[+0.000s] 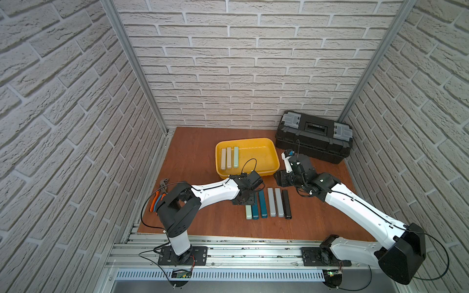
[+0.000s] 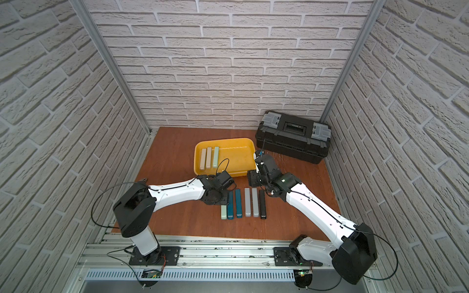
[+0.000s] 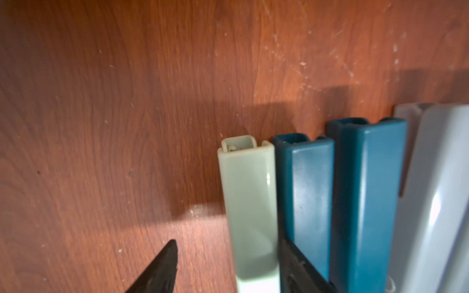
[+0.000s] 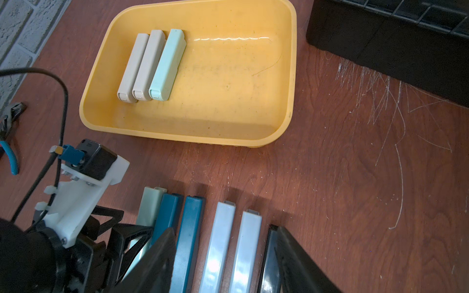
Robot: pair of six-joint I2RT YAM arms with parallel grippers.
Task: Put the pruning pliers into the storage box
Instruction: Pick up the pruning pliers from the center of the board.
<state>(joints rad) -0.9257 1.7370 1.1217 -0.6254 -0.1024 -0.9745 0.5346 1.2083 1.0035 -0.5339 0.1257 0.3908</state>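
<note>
**Count.** Nine slim bars.
- Three lie in the storage box (image 1: pixel 256 157), side by side against its left wall: first beige bar (image 1: pixel 223 159), second beige bar (image 1: pixel 229 157), boxed mint bar (image 1: pixel 236 156).
- Six lie in a row on the bench (image 1: pixel 203 157), just in front of the box. From the left they are the bench mint bar (image 3: pixel 246 197), first teal bar (image 3: pixel 309 192), second teal bar (image 1: pixel 262 204), first grey bar (image 1: pixel 271 202), second grey bar (image 1: pixel 279 202) and black bar (image 1: pixel 286 204).
- One black toolbox (image 1: pixel 314 142) stands shut in the far right corner.
- Hand pliers (image 1: pixel 162 183) with orange and blue grips lie at the bench's left edge, partly behind the left arm (image 1: pixel 215 191). I cannot tell their number for sure.

**Axis.** All nine bars lie flat, long axes parallel, running from the robot's side toward the back wall. The three in the box lean slightly right at their far ends. The near ends of the bench row line up roughly.

**Left jaws.** Part-open, down over the bench mint bar and astride it, not clamped. One finger (image 3: pixel 160 266) stands clear of the bar over bare wood. The other finger (image 3: pixel 297 263) sits between the mint bar and the first teal bar.

**Right jaws.** Part-open and holding nothing, by the far ends of the row near the box's right front corner. In the wrist view the second teal bar and both grey bars show between them.
</note>
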